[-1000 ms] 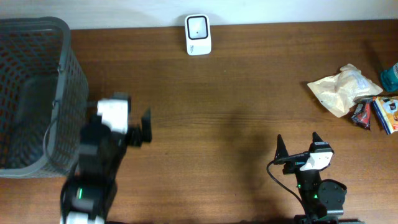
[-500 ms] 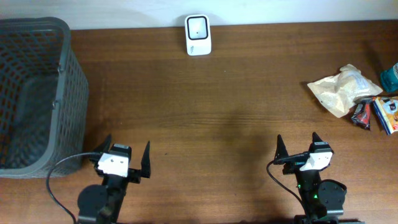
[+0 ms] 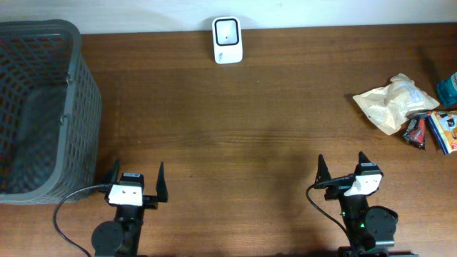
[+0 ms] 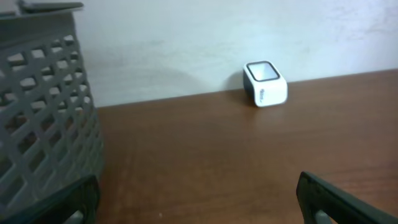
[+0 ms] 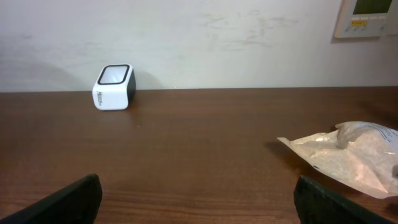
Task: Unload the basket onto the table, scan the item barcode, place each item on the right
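Both arms sat at the near edge of the table: left gripper at 7 o'clock, right gripper at 5 o'clock, both pointing toward 12. Both claws were spread wide and gripped nothing. The wrist views showed only bare wood between the dark fingertips. A black cable looped off the left gripper toward 8 o'clock. The scanner stood at 12 o'clock against the far edge, upright, with a white body and a dark-framed window on top, well apart from both grippers. The items were bunched at 3 o'clock by the right edge. A crumpled pale bag lay nearest the centre, with a small dark packet touching its 4 o'clock side. A box with blue and orange print lay just beyond, partly cut by the frame. A teal thing at 2 o'clock was too cropped to identify. I couldn't read a barcode on any of them. Neither gripper touched an item; the right one was nearer, with the bag at its 1 o'clock. A grey mesh basket filled 9 to 10 o'clock, its near right corner near the left gripper. In the right wrist view a wall panel hung at 1 o'clock.
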Controlling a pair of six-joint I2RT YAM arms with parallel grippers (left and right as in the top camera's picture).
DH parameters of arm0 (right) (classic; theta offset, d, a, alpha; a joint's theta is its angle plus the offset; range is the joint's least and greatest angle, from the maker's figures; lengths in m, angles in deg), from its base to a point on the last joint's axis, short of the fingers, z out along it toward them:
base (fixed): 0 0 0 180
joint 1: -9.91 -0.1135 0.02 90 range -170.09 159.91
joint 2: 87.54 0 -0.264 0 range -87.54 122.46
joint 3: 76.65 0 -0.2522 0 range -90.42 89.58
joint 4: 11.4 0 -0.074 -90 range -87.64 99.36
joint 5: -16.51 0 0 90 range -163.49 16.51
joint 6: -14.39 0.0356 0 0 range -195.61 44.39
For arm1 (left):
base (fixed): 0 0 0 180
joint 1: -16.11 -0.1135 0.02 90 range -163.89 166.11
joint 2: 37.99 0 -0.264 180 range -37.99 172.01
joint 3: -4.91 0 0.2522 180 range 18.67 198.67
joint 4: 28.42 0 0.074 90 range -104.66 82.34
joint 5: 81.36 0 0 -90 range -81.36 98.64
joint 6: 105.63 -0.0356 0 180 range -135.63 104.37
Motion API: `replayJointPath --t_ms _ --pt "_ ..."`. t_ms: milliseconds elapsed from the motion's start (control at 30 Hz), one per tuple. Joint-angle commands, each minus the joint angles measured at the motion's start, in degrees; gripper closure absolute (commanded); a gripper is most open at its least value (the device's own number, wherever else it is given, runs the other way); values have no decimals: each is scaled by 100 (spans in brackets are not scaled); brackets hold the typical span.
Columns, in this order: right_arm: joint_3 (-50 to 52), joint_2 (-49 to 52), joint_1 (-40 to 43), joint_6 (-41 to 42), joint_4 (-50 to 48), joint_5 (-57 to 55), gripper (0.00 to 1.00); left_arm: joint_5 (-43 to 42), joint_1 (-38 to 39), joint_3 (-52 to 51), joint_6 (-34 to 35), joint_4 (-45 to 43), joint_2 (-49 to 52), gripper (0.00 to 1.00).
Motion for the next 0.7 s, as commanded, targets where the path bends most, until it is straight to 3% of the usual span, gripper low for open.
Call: replayJointPath --t_ms 0,133,333,533,667 --pt "46 -44 -48 -37 9 -52 2 -66 -125 -352 -94 -498 -66 1" --pt "46 -44 -48 -37 9 -52 2 -61 -125 -490 -181 -813 -66 1" --pt "46 -44 -48 -37 7 -52 2 310 -125 -490 -636 -531 -66 1" --pt "46 -44 -48 -37 9 -52 2 901 -125 -492 485 -365 -66 1" --pt "46 -44 -48 -37 9 -52 2 997 -127 -492 693 -367 -66 1"
